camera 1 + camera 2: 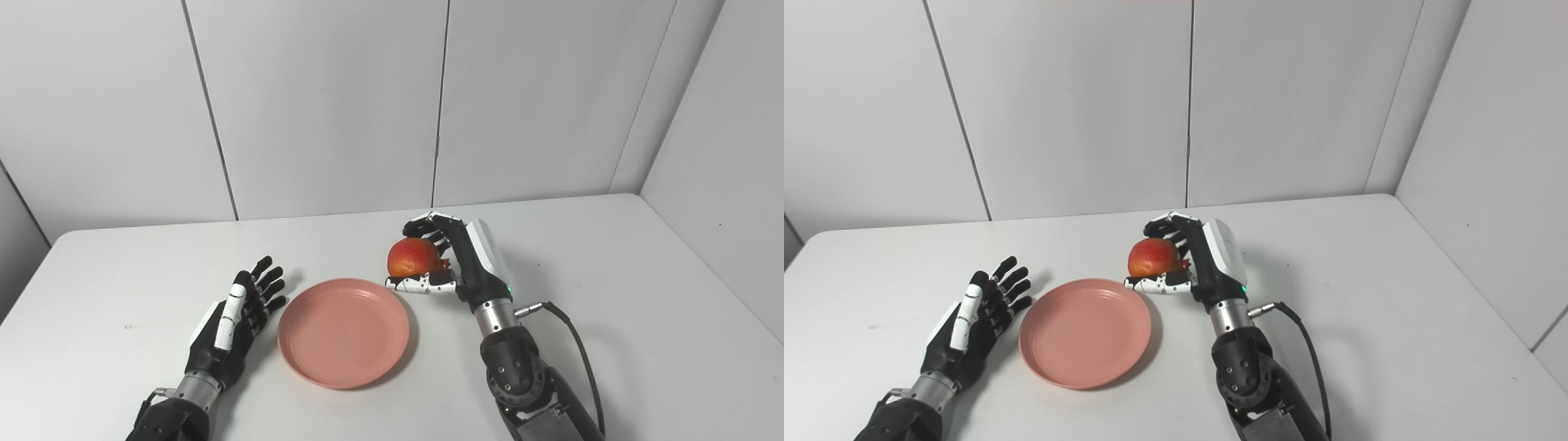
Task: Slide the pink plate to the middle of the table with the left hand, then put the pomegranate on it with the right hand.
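A pink plate (343, 331) lies flat on the white table (612, 257), near the middle and toward the front. Just left of it my left hand (242, 315) rests open, fingers spread, a small gap from the plate's rim. A red-orange pomegranate (413, 257) is held in my right hand (456, 260), whose fingers curl over its top and far side while the thumb runs beneath it. The fruit hangs just beyond the plate's far right rim, slightly above the table.
Grey wall panels (318, 104) close off the back of the table, and another wall (723, 153) stands along its right side. A black cable (576, 349) loops from my right wrist over the tabletop.
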